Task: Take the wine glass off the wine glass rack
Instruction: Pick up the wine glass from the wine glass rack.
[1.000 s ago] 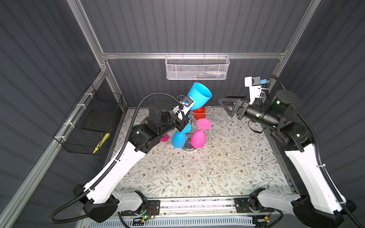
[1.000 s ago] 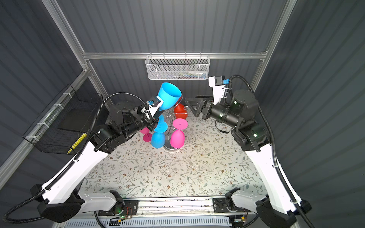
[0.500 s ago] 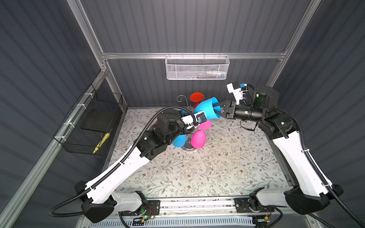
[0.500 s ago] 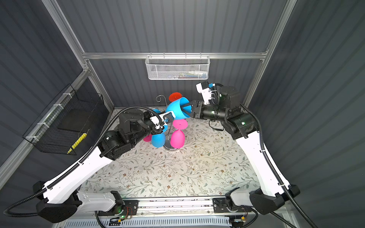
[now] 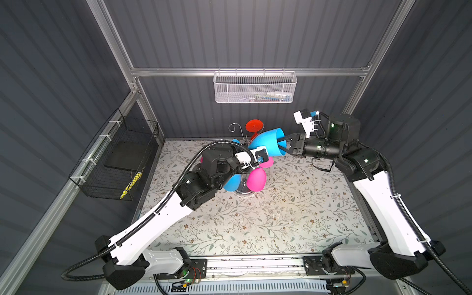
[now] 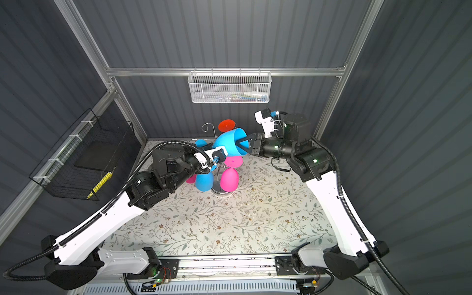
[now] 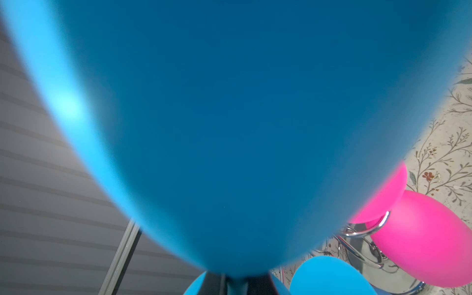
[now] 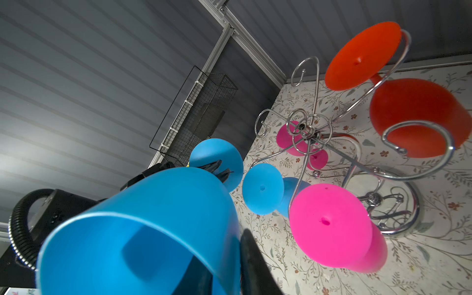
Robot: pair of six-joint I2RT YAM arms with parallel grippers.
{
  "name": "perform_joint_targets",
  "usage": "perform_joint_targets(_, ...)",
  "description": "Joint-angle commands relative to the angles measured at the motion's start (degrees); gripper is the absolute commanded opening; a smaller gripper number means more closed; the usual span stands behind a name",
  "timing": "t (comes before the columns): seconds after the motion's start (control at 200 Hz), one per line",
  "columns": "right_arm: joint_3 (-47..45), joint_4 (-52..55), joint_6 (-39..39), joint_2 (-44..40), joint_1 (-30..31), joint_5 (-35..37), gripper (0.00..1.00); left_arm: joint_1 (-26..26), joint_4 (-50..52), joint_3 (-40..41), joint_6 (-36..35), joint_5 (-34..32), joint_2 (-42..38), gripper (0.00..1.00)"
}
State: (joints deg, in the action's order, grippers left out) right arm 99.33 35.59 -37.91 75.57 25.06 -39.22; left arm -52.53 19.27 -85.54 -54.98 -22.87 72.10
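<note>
**Q:** Where is the blue wine glass (image 5: pixel 268 144)?

**A:** Off the wine glass rack (image 8: pixel 310 132), tilted sideways in the air near the rack's top. The left gripper (image 8: pixel 219 170) is pinched on the stem, and the mouth faces the right gripper (image 5: pixel 281 146).

**Q:** And the right gripper?

**A:** One finger is inside the bowl and one outside, straddling the wall (whether they press it cannot be told).

**Q:** Likely failures?

**A:** A thin grip on the rim may let the bowl pivot or slip once the stem is released. If the arms pull unequally, the glass could twist. If it dropped, it would probably strike the pink glass (image 5: pixel 256 178) below and rock the rack.
</note>
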Motion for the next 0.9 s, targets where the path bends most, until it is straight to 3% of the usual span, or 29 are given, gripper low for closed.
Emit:
perform_joint_targets(0.0,-0.1,0.2,0.5,-1.9,-0.1,-2.0,0.16,0.0,0.4,0.8,-2.5,-2.2,-0.7,0.0)
perform_joint_targets(0.18,-0.1,0.4,0.6,-2.1,-0.2,-2.0,0.01,-0.1,0.7,1.1,-2.9,-2.2,-1.1,0.0)
perform_joint_targets(0.205,-0.1,0.4,0.7,-2.0,-0.2,-2.0,0.0,-0.2,0.6,1.3,-3.0,-2.2,-1.1,0.04)
perform_joint_targets(0.26,-0.2,0.4,0.6,-2.0,-0.3,-2.0,0.0,-0.2,0.2,1.6,-3.0,-2.2,-1.3,0.21)
perform_joint_targets(0.36,0.0,0.3,0.4,-2.0,-0.2,-2.0,0.0,-0.1,-0.1,2.3,-3.0,-2.0,-1.8,0.67)
perform_joint_targets(0.45,0.2,-0.1,0.4,-2.1,-0.2,-1.5,0.0,-0.2,-0.8,3.0,-2.5,-1.3,-2.6,0.99)
perform_joint_targets(0.735,5.9,1.7,3.6,-1.8,-4.3,2.3,0.0,-0.1,-2.7,3.9,5.9,-0.4,-6.8,1.0)
perform_joint_targets(0.895,11.5,5.7,9.9,-1.6,-9.6,13.5,0.0,-0.1,-3.6,6.7,12.9,0.2,-11.4,1.0)
